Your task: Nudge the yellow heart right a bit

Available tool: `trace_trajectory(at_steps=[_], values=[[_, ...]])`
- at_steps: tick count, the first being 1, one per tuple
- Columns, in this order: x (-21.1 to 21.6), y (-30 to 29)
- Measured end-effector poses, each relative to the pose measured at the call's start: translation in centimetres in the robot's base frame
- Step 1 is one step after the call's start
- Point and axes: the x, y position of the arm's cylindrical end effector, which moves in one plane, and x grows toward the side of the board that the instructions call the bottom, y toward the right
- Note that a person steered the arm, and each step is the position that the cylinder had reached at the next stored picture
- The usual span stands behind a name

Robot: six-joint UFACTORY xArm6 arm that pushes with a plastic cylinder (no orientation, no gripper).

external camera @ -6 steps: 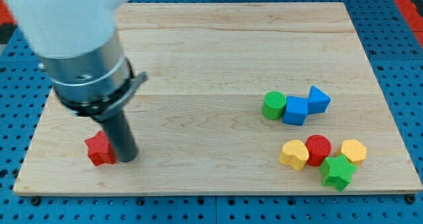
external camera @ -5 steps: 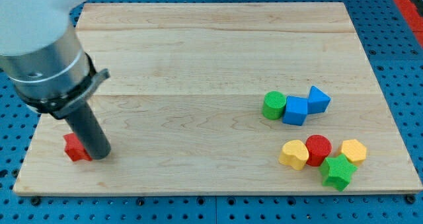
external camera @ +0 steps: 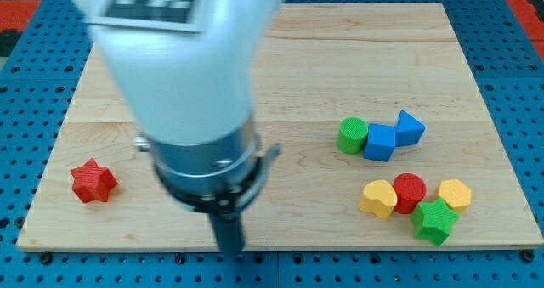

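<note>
The yellow heart (external camera: 378, 198) lies at the board's lower right, touching a red cylinder (external camera: 409, 192) on its right. My tip (external camera: 230, 249) is at the board's bottom edge, left of centre, far to the left of the heart and apart from every block. The arm's blurred white body fills the view's upper middle.
A green star (external camera: 435, 221) and a yellow hexagon (external camera: 455, 194) sit by the red cylinder. A green cylinder (external camera: 352, 135), blue cube (external camera: 381, 142) and blue wedge (external camera: 410, 128) form a row above. A red star (external camera: 93, 181) lies at the lower left. The wooden board (external camera: 297, 76) holds all.
My tip left the red star at the lower left and swept right along the bottom edge. The red star sits a little further left than at first. The right-hand blocks have not moved.
</note>
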Motion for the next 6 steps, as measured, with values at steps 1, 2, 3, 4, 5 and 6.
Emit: trace_trajectory(at_steps=[1, 2, 3, 4, 5, 6], values=[[0.0, 7.4], [0.1, 9.4], [0.1, 10.5], [0.1, 11.5], [0.0, 14.6], [0.1, 16.0]])
